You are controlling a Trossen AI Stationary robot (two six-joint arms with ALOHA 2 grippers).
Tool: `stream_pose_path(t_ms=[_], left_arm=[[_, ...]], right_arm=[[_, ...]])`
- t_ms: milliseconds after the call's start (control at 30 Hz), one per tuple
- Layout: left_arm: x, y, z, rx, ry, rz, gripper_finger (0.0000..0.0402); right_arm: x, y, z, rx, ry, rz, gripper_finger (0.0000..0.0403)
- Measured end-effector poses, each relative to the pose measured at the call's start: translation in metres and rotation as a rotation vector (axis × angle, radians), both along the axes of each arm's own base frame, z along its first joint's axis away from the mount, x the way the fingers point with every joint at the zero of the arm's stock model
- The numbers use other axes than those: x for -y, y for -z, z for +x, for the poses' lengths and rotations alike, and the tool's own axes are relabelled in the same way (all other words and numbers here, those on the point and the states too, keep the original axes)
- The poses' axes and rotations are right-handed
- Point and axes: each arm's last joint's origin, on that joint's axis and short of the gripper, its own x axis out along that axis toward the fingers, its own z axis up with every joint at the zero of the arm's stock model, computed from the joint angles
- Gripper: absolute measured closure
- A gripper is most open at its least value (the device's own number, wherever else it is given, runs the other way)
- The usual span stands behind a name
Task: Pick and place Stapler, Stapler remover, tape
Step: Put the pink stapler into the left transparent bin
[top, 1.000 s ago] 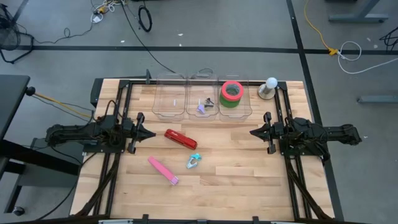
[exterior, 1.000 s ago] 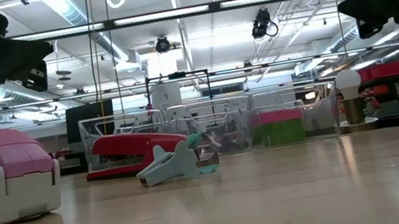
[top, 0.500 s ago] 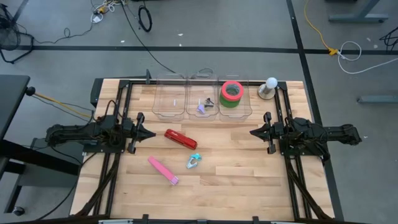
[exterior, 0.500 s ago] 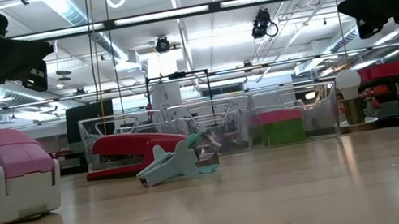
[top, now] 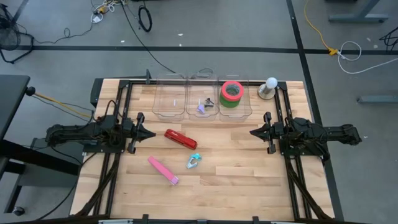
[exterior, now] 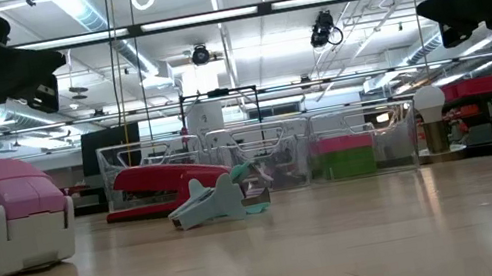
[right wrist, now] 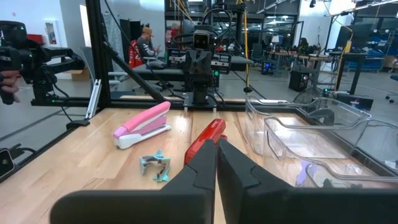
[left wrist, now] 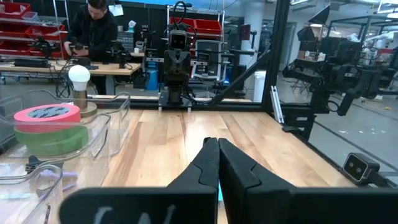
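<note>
High view: I see nothing changed over the last second. Left gripper (top: pixel 151 132) and right gripper (top: pixel 252 132) hover closed, empty. Red stapler (top: pixel 180 139) lies just beyond the left; nothing started.

Pale wood-plank table (top: pixel 242 168), smooth with a slight sheen; clear glossy plastic bins (top: pixel 202 99); red stapler (top: pixel 180 139) glossy plastic; pink stapler (top: pixel 163 170) matt plastic
</note>
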Motion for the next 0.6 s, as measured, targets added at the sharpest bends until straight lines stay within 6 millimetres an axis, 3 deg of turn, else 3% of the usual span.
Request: stream_pose_path(t_ms=[200, 400, 600], left_arm=[[0.0, -0.003, 0.0, 0.024, 0.006, -0.114, 0.0399], [0.0, -0.012, -0.001, 0.112, 0.011, -0.118, 0.0399], [0.001, -0.028, -0.006, 0.138, 0.051, -0.168, 0.0399]], right_arm=[[0.0, 0.0, 0.0, 0.0, 0.0, 0.0, 0.0385], [0.0, 0.0, 0.0, 0.0, 0.0, 0.0, 0.0385], [0.0, 0.0, 0.0, 0.0, 0.0, 0.0, 0.0385]])
